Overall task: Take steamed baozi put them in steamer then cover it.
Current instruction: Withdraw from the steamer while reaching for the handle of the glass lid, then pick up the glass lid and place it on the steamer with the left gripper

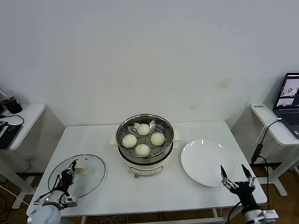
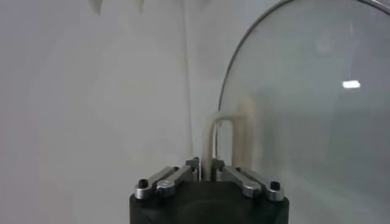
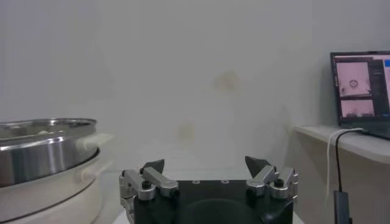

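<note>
On the table (image 1: 93, 140) centre, steamer (image 1: 145, 158) holds four baozi (image 1: 143, 150). My left gripper (image 1: 71, 171) has its fingers clamped on the cover (image 1: 91, 175) handle, front-left. Right gripper (image 1: 237, 175) fingers apart, near white plate (image 1: 205, 163). No readable writing anywhere.

The left gripper (image 2: 206, 173) has its jaws closed on the cover (image 2: 304, 109) handle (image 2: 228, 140)

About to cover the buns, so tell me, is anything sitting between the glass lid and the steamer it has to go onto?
Nothing visible does. The glass lid lies on the table to the steamer's left, the left tool shut on its handle. The table between them is bare; the white plate is on the far side.
</note>
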Robot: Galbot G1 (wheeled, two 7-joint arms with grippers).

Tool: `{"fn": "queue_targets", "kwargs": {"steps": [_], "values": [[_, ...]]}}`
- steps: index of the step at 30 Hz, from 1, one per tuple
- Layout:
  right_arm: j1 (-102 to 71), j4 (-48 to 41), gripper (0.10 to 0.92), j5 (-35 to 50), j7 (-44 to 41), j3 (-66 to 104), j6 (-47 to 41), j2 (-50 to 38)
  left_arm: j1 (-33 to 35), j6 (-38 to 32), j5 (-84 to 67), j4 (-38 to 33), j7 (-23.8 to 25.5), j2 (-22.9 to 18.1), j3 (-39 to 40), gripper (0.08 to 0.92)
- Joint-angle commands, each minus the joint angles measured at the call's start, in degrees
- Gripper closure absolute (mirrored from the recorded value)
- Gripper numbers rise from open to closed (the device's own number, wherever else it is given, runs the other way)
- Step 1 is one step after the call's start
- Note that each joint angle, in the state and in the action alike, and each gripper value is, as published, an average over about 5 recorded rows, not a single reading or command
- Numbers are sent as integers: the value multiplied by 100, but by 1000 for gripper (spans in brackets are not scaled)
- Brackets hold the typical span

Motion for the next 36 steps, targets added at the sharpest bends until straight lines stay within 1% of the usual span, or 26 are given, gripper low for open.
{"fn": "queue_targets", "kwargs": {"steps": [1, 5, 10, 16, 21, 23, 25, 28, 31, 33, 36], "values": [[-18, 45, 203, -39, -26, -23, 4, -11, 461, 312, -330, -1002, -168, -15, -155, 859], [-27, 85, 202, -98, -55, -68, -1, -23, 621, 682, -203, -1736, 57, -53, -291, 859], [-58, 129, 203, -176, -72, -131, 5, -45, 639, 1133, -375, -2378, 366, -2, -452, 859], [-118, 178, 203, -267, -100, -139, 8, -58, 491, 1532, -740, -2935, 689, 293, -432, 859], [-210, 195, 202, -472, -98, -108, 53, -13, 273, 1744, -1094, -3213, 777, 605, 35, 859], [-240, 211, 203, -595, -95, -120, 73, 19, 101, 1801, -1259, -3190, 731, 774, 359, 859], [-251, 226, 203, -701, -92, -136, 82, 66, -211, 1866, -1424, -3091, 633, 934, 823, 859], [-241, 233, 203, -798, -87, -163, 81, 149, -812, 2005, -1541, -2892, 485, 994, 1628, 859], [-225, 230, 203, -923, -78, -197, 79, 236, -1474, 2203, -1321, -2663, 557, 816, 2350, 859], [-211, 221, 203, -1039, -70, -216, 77, 289, -1942, 2386, -1031, -2500, 744, 606, 2709, 859], [-188, 201, 203, -1219, -61, -247, 68, 347, -2438, 2651, -467, -2271, 1135, 260, 3076, 859]]}}
